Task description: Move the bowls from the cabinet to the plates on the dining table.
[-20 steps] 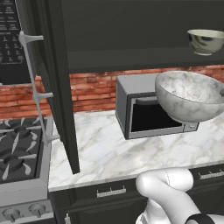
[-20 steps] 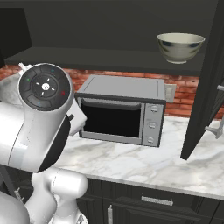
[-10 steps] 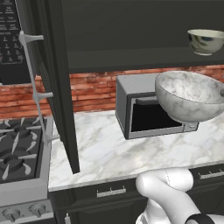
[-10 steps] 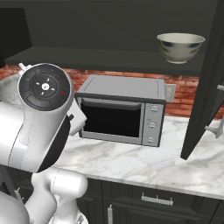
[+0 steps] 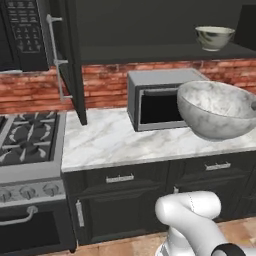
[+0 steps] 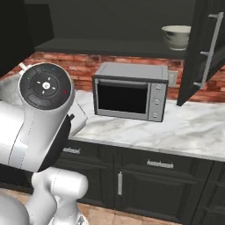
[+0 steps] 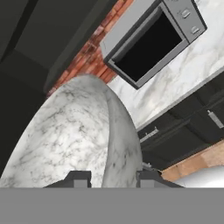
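My gripper was clamped on the rim of the marbled bowl. One finger sat inside the wall, the other outside it.

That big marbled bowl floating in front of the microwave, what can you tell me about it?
The marbled bowl is round and deep, white with grey veins like polished stone, and looks empty. It hangs in the air above the counter's front edge, in front of the microwave, resting on nothing, a little tilted. In the hand view its rim runs between the two dark fingertips of the gripper, which is closed on the wall, one tip inside and one outside. Nothing else touches it.
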Controlling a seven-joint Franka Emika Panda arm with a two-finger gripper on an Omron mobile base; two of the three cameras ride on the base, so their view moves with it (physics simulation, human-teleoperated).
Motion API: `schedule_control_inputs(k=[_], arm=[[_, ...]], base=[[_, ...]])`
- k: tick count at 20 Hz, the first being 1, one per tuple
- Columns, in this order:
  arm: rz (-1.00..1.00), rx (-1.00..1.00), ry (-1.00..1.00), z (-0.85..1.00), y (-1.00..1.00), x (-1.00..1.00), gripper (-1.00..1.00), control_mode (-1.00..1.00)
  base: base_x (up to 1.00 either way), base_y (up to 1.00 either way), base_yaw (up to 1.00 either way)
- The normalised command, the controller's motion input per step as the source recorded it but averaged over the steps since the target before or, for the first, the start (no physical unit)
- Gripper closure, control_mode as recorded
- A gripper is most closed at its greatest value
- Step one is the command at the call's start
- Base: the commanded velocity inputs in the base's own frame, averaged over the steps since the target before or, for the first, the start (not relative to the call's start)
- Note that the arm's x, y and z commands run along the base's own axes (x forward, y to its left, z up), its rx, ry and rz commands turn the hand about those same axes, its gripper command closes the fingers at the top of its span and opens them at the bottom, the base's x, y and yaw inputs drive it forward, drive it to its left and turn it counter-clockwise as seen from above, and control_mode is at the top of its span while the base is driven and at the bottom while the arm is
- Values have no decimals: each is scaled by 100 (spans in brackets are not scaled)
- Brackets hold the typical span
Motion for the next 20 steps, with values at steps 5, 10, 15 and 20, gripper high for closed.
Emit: schedule_control_inputs(k=[5,10,15,20], arm=[[0,0,0,0,0,0,100,100],[0,0,0,0,0,0,100,100],[0,0,0,0,0,0,100,100],[0,0,0,0,0,0,100,100]], base=[[-60,-14,14],[-32,-7,36],[-13,0,53],[-46,0,52]])
